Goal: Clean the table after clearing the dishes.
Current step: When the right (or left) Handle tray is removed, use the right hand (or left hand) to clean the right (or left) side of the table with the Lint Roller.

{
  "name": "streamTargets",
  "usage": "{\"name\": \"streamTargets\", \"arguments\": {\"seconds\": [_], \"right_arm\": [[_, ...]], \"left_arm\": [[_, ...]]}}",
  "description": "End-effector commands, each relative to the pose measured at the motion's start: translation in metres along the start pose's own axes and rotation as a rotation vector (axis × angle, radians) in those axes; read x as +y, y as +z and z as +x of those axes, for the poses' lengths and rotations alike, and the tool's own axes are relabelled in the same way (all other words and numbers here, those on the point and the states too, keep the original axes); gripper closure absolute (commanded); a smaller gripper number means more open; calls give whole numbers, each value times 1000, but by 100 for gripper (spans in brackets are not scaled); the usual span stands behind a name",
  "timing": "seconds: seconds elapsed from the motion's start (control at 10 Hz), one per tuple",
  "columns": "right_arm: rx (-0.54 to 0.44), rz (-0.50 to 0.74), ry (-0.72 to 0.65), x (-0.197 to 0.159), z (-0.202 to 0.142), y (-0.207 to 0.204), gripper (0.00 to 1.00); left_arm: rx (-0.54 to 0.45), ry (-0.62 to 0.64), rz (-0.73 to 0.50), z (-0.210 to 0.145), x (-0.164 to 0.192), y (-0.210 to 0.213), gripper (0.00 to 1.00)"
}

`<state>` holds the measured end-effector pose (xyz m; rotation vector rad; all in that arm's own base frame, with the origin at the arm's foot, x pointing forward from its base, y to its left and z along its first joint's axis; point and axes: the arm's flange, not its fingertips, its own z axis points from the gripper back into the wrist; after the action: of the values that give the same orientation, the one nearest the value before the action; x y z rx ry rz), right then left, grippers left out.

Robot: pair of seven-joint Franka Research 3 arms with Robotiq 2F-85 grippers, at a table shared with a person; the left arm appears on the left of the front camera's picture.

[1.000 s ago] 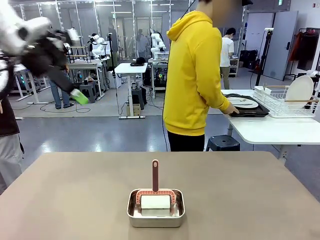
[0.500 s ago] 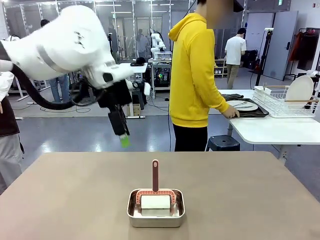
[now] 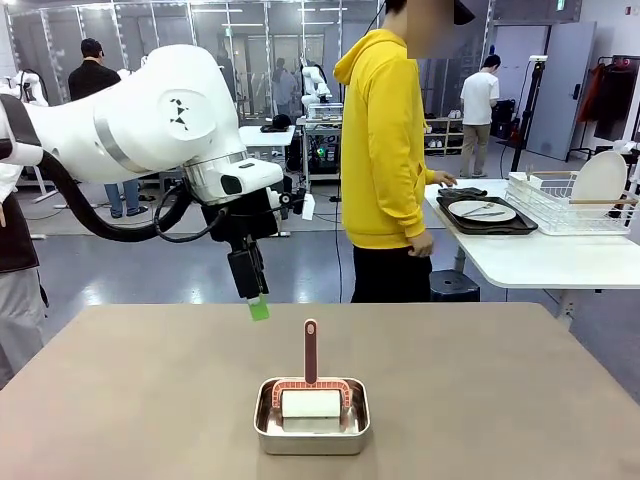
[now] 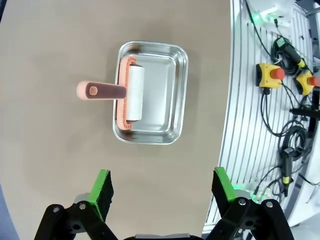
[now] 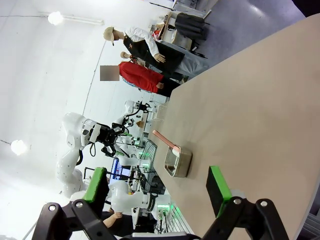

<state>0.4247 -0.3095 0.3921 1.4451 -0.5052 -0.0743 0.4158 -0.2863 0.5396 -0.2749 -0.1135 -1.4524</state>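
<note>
The left gripper [image 3: 258, 305] had swung in over the table [image 3: 130, 400] — fingers spread, empty — evidently lining up on the lint roller [image 3: 310, 355] in its steel pan [image 3: 345, 428]; the dishes [image 3: 483, 211] sat cleared on the white side table [image 3: 540, 262].

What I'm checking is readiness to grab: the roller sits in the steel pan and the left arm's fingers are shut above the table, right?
Not quite: the left fingers are open, as the left wrist view shows. The roller does sit in the steel pan, fingers above the table.
</note>
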Motion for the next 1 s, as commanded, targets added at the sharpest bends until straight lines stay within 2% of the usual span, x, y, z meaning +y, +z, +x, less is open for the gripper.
{"name": "streamTargets", "arguments": {"seconds": [0.0, 0.3, 0.5, 0.6, 0.9], "right_arm": [[14, -5, 0, 4, -1, 0, 0], [14, -5, 0, 4, -1, 0, 0], [14, -5, 0, 4, -1, 0, 0], [14, -5, 0, 4, -1, 0, 0], [14, -5, 0, 4, -1, 0, 0]], "left_arm": [[22, -15, -3, 5, -2, 0, 0], [4, -9, -7, 4, -1, -4, 0], [120, -67, 24, 38, 12, -16, 0], [138, -114, 11, 63, 20, -22, 0], [216, -159, 14, 96, 46, -37, 0]]}}
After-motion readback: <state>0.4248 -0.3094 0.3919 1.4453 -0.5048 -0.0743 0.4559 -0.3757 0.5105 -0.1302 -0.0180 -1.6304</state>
